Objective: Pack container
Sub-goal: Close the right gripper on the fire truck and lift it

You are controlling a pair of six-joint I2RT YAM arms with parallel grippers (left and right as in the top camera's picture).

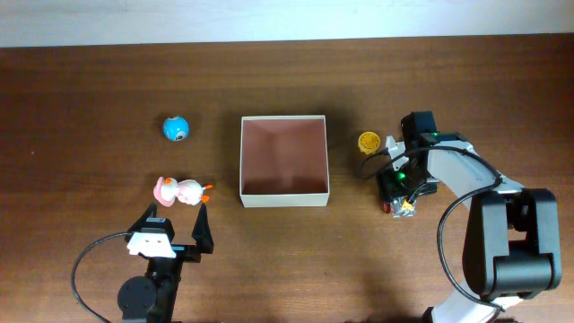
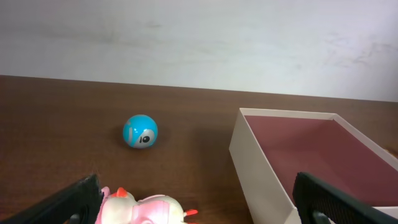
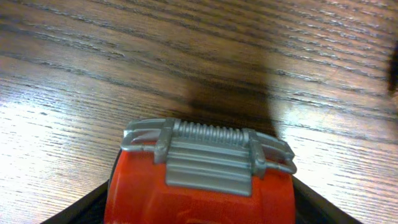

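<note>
The container [image 1: 283,197], a square white-walled box with a pink-brown inside, stands empty at the table's centre; it also shows in the left wrist view [image 2: 261,168]. My right gripper [image 1: 400,203] is right of the container. In the right wrist view this gripper [image 3: 202,214] is part open around a red toy vehicle with a grey grille [image 3: 202,180], close over the table. My left gripper [image 1: 178,217] is open and empty, just in front of a pink-and-white toy animal [image 1: 182,191], which lies between its fingers' line in the left wrist view [image 2: 146,210].
A blue ball toy [image 1: 176,128] lies left of the container, also seen in the left wrist view [image 2: 140,132]. A small yellow round toy [image 1: 369,142] sits between the container and the right arm. A pale wall edge runs along the table's far side.
</note>
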